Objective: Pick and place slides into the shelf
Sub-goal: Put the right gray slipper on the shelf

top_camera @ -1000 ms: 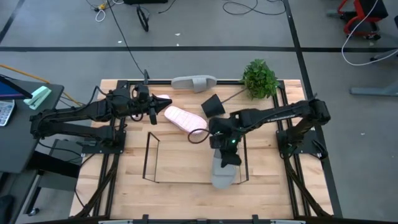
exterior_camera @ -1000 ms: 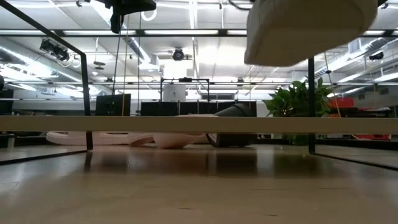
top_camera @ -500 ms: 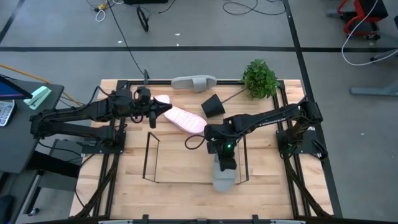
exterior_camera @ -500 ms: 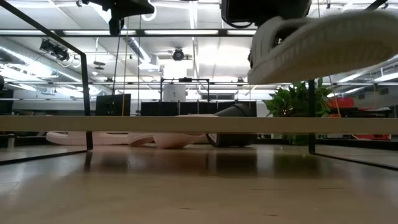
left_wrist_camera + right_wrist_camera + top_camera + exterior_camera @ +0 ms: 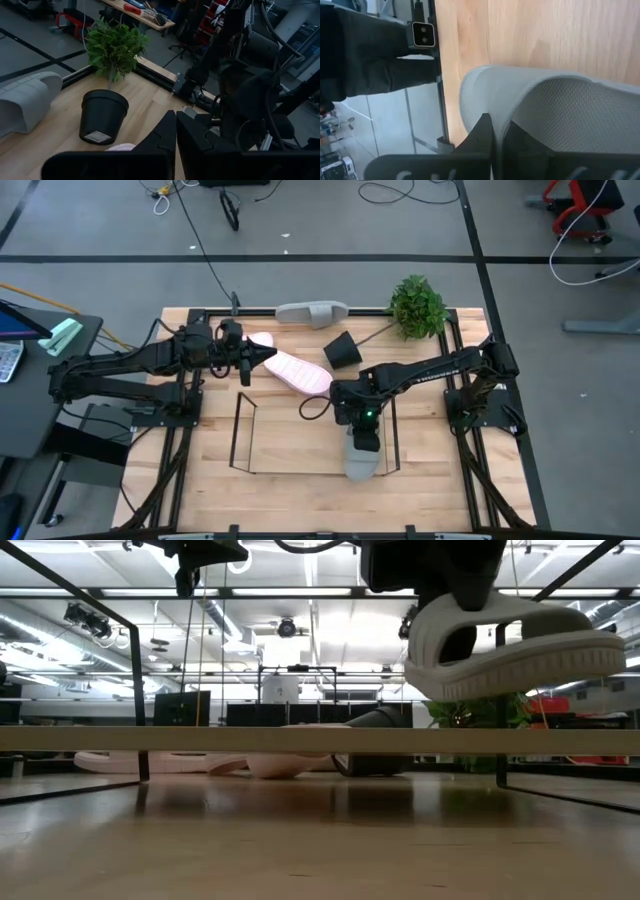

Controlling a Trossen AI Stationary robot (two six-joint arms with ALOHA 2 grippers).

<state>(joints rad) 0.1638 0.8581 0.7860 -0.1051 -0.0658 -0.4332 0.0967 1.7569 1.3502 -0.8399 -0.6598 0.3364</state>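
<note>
My right gripper [image 5: 360, 423] is shut on a grey slide [image 5: 362, 460] and hangs it over the right end of the black wire shelf [image 5: 240, 430]. In the low view this slide [image 5: 515, 640] is in the air beside a shelf upright [image 5: 500, 740]. My left gripper [image 5: 262, 356], shut, hovers high near the far-left part of the table, next to a pale pink slide [image 5: 298, 372] lying flat. A second pink slide [image 5: 260, 340] lies just behind it. The other grey slide [image 5: 312, 311] rests at the far edge. My right gripper pinches the grey slide's wide strap [image 5: 520, 100] at its edge, coming from above and pointing down. The slide is lifted clear of the table and hangs below the fingers, tilted, with its sole [image 5: 520, 665] facing down.
A small black pot [image 5: 342, 350] lies tipped on its side near the far middle, its green plant [image 5: 418, 305] spilling toward the far right corner. Black rails [image 5: 470, 420] border the table. The wood inside the shelf frame [image 5: 300, 435] is bare.
My right gripper has come down and a little toward the table's left over the shelf's right end. The grey slide has sunk with it and tipped, so its strap opening now shows in the low view. My left gripper has edged slightly toward the pink slide.
</note>
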